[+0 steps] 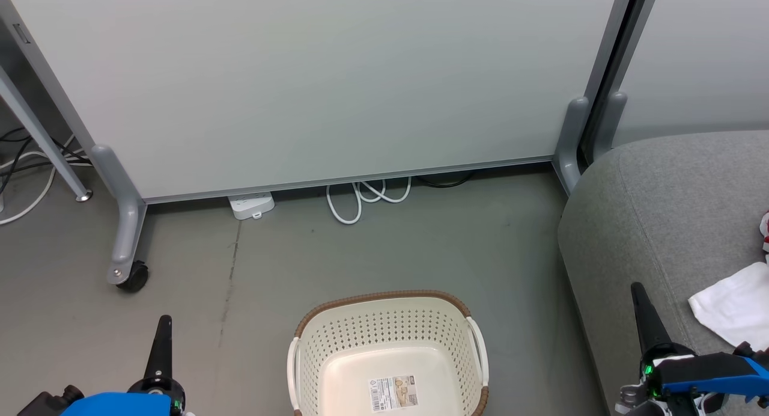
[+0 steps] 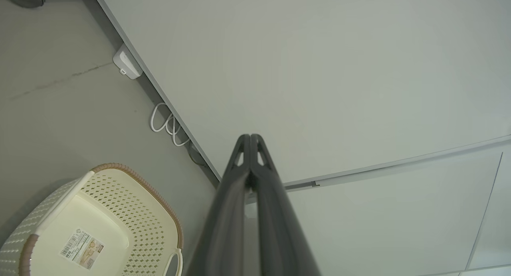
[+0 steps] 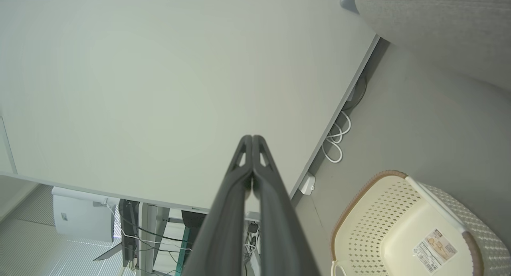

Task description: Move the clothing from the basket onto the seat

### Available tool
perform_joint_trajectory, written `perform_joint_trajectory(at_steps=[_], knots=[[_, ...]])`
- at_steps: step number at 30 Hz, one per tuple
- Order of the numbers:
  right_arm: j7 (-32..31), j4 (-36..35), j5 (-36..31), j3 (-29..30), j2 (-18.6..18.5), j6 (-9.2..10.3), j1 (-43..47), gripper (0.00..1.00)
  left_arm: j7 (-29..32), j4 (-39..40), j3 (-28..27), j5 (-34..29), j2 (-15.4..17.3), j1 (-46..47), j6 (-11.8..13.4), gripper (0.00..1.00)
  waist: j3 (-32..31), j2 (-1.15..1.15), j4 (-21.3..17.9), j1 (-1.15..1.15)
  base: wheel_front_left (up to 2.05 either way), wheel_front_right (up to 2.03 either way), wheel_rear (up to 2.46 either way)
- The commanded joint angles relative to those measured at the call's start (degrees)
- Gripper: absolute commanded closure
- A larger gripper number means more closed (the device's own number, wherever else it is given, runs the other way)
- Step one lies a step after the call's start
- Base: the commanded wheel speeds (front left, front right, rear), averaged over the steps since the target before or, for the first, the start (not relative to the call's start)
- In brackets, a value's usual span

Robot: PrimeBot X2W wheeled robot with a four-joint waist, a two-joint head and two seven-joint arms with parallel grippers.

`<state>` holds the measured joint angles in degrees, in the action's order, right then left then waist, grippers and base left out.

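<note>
**Basket bare, cloth lying close to the seat's edge**

The basket [image 1: 384, 320] stands on the floor [image 1: 270, 272] near the seat's rounded corner. Its bottom shows nothing but a label [image 1: 393, 393], so the task looks all but done. A white cloth [image 1: 733, 305] lies on the seat [image 1: 661, 211] near the edge facing the basket. A sliver of red garment [image 1: 765, 232] sits further back. Both tools are closed on nothing: the left gripper [image 1: 164, 321] over bare floor, the right gripper [image 1: 638, 290] above that seat edge, near the cloth. The likely risk is there — a careless sweep of the right arm could snag the cloth and drag it off the edge onto the floor.
</note>
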<state>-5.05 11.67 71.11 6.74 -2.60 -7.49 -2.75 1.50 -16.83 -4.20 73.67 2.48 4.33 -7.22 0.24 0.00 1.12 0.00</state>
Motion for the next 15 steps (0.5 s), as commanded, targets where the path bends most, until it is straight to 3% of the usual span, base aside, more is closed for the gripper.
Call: perform_joint_trajectory(at_steps=[1, 15], knots=[[-0.2, -0.1, 1.6, -0.1, -0.3, 0.0, -1.3, 1.0, 0.4, 0.6, -0.5, 1.2, 0.4, 1.3, -0.3, 1.0, 0.0, 0.0, 0.0, 0.0, 0.0, 0.0, 0.0], [-0.6, 0.8, 8.3, -0.2, -0.3, -0.01, -2.2, 1.0, 2.0, 1.4, -1.1, 7.2, 0.5, 1.6, -0.4, 1.0, 0.0, 0.0, -0.4, 0.0, 0.0, 0.0, 0.0]])
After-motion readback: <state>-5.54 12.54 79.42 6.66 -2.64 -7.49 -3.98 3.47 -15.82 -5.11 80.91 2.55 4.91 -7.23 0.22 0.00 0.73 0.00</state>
